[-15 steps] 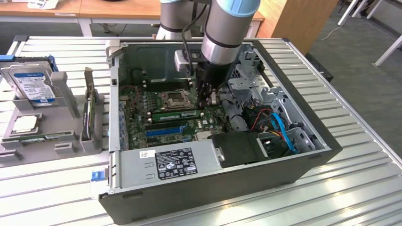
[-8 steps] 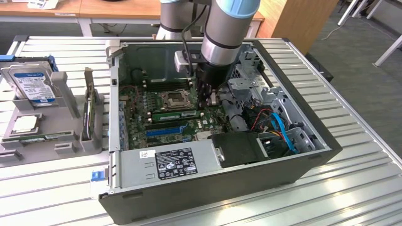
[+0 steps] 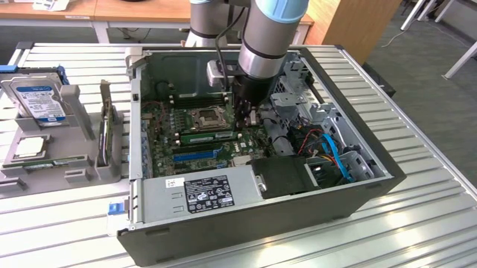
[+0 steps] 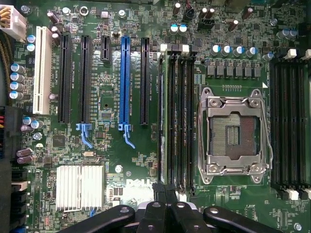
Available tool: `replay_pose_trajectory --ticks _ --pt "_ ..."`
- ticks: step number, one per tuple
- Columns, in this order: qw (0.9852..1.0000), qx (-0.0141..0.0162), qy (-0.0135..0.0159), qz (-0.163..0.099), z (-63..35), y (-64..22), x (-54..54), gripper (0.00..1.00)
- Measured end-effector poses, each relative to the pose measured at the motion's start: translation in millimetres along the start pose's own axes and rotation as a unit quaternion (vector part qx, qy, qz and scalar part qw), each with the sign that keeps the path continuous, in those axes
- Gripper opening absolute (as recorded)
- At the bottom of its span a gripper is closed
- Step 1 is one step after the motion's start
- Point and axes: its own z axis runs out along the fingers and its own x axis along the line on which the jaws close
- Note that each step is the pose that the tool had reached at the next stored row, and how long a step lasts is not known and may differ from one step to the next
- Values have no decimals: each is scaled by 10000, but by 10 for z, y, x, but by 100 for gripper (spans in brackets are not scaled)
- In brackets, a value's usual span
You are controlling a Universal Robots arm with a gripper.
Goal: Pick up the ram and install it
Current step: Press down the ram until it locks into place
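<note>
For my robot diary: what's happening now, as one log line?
ram: in slot beside CPU socket | gripper: shut, at ram's end | motherboard: inside open case

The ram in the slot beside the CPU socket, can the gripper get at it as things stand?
Probably yes. The gripper, shut, hangs right over one end of the ram, which looks seated in the slot next to the CPU socket. The case stands open and nothing lies between them.
</note>
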Motion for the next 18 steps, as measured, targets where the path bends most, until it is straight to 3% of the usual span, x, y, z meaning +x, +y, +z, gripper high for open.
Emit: replay_pose_trajectory --ticks 18 --pt "10000 0 0 0 11 0 -39 10"
